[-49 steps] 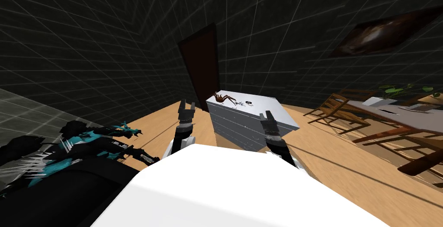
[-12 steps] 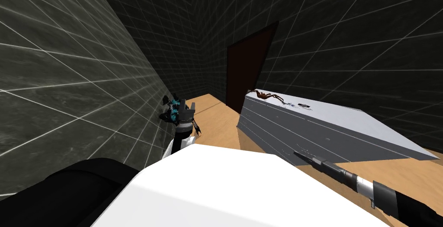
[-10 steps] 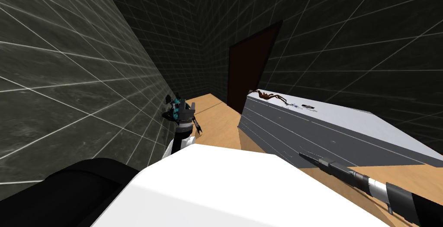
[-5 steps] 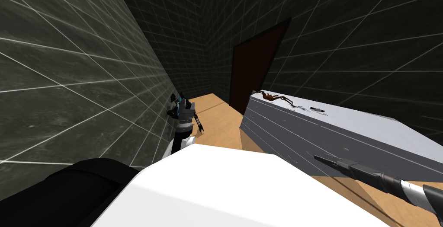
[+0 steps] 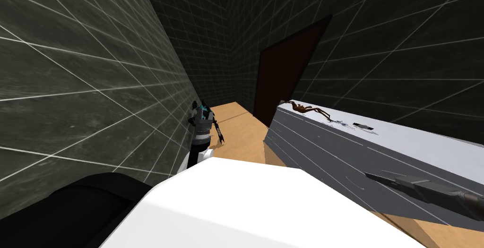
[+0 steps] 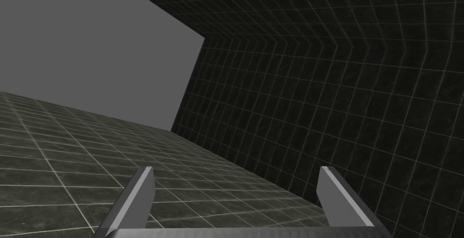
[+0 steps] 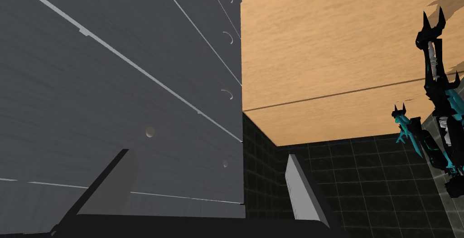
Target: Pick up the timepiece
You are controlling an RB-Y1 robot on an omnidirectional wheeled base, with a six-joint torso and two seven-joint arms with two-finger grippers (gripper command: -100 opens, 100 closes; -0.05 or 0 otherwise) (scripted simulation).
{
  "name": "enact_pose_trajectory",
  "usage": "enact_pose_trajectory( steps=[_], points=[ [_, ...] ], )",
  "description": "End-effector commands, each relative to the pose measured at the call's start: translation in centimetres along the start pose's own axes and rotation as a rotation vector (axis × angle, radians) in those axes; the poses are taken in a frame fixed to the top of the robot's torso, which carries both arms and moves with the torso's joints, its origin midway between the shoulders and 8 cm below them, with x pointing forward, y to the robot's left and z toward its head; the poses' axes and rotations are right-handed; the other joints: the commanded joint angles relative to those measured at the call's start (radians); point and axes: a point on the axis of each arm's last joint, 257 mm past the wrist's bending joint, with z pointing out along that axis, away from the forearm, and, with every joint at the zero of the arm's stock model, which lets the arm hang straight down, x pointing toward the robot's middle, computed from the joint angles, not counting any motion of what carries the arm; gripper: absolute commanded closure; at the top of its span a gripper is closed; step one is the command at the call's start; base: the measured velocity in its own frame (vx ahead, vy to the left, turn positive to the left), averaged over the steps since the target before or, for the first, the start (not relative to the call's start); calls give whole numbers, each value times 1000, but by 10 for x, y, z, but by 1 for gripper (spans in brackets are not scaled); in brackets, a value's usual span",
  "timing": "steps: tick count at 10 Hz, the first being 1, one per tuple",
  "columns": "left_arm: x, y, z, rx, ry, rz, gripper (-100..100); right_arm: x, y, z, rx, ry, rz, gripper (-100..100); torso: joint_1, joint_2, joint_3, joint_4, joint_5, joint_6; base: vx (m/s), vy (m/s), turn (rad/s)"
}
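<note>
Since half a second ago the head camera has been turned further, and the right pincer, blades spread, is seen farther out along the grey chest of drawers. One small dark flat timepiece lies on its white top, near one brown spider-like figure. The left pincer is spread too, by two black-and-teal spiky figures.

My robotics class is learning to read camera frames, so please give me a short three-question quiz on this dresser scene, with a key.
1. True or false: the right gripper is shut on something.
2. Which lies on top of the dresser, nearest the door? A a brown spider-like figure; B a lamp; C a book.
3. Fill in: the fingers of the left gripper stand ____.
Key: 1 false; 2 A; 3 open.
</note>
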Motion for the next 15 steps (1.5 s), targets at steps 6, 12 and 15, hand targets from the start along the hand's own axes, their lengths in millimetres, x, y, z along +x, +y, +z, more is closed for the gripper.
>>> enact_pose_trajectory(
  steps=[6, 12, 15],
  points=[
    [0, 0, 0, 0, 0, 0, 0, -29, -44, -40, 106, 106, -99, -100, -2, -2, -1, 0, -1, 0, 38, -62, 98],
    [0, 0, 0, 0, 0, 0, 0, -43, -76, -77, 199, 220, -168, -100, -1, 0, 0, 0, 0, 0, 53, -91, 113],
    [0, 0, 0, 0, 0, 0, 0, -44, -83, -86, 221, 254, -184, -100, -5, -2, -1, -1, -2, 2, 63, -145, 73]
  ],
)
